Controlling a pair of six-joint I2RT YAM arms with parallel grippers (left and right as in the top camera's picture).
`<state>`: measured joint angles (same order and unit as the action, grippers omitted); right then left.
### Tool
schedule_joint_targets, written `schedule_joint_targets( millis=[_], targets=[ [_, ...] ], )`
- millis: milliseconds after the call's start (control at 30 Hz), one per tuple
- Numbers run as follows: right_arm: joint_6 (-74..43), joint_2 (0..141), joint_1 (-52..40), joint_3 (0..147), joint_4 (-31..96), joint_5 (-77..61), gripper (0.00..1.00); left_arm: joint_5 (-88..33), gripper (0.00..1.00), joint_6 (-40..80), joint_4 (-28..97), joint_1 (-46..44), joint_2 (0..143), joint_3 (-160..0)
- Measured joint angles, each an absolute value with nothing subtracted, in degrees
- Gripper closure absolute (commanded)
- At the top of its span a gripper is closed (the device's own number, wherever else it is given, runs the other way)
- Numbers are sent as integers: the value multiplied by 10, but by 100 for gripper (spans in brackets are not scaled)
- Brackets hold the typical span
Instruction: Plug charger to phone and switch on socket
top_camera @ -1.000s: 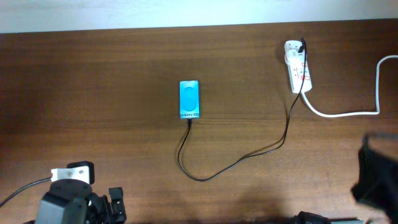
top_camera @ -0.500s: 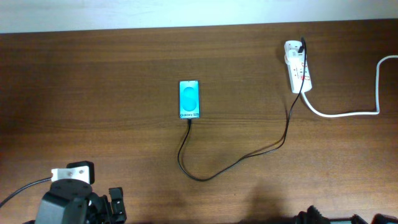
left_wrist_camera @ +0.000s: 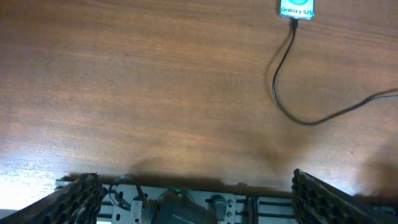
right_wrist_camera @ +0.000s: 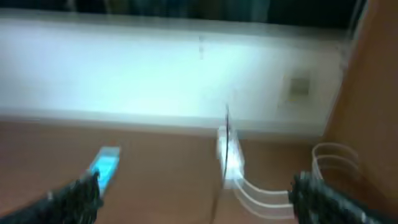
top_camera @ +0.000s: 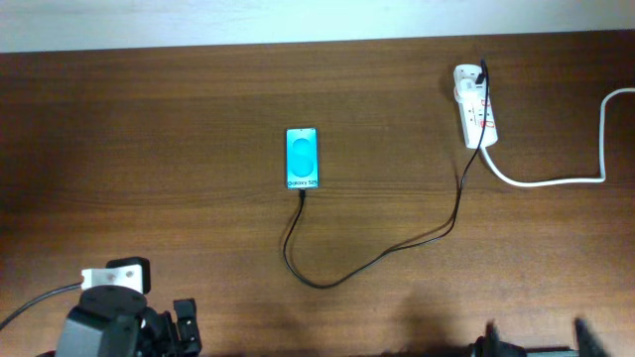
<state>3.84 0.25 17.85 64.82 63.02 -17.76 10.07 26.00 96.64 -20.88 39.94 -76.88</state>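
Note:
The phone [top_camera: 303, 159] lies flat mid-table, its cyan screen lit. The charger's black cable [top_camera: 317, 284] runs from the phone's near edge, loops toward me and climbs right to the white socket [top_camera: 474, 107] at the back right. The plug tip sits at the phone's near edge [left_wrist_camera: 293, 18]. My left gripper [top_camera: 174, 332] stays at the front left, open and empty [left_wrist_camera: 196, 199], with the phone [left_wrist_camera: 296, 9] far ahead. My right gripper [top_camera: 538, 345] is at the front edge, open and empty [right_wrist_camera: 199, 199]. Its blurred view shows the phone [right_wrist_camera: 104, 165] and the socket [right_wrist_camera: 229, 158].
A thick white cord [top_camera: 556, 181] curves from the socket to the table's right edge and up. A pale wall runs behind the table [right_wrist_camera: 186, 81]. Dark wood tabletop [top_camera: 149, 178] spreads left of the phone.
My right arm has drawn back from the table's right side to the front edge, and its fingers now stand wide apart. Phone, cable, socket and left arm have not moved.

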Motion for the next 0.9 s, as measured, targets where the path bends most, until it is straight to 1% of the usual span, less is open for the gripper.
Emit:
schedule_joint_targets(
  millis=[33,100,200,233,267,367,467,633,733,800,900],
  targets=[
    [39,5,177,601,535,-188,2,100,1,260,967,-209,398,-768],
    [36,4,165,513,425,-208,2,100,0,260,967,-209,399,-768],
    [14,7,94,358,264,-223,2,99,1,260,968,-209,399,-767],
    [13,8,80,329,245,-223,2,99,1,260,967,-209,399,-767],
    [7,8,65,290,195,-224,2,99,1,260,967,-209,399,-767],
    [-40,8,37,194,97,-194,2,99,1,260,967,-209,399,-767],
    [-91,8,25,109,41,-138,2,99,1,260,967,-209,399,-767],
    [-120,8,24,81,-56,-108,2,99,0,260,967,-209,399,-767],
    [-159,8,24,32,-129,-103,2,99,1,260,967,-209,399,-767],
    [-190,8,24,6,-135,-103,2,99,1,260,967,-209,399,-767],
    [-202,8,24,6,-119,-95,2,99,1,260,967,-209,399,-767]
  ],
)
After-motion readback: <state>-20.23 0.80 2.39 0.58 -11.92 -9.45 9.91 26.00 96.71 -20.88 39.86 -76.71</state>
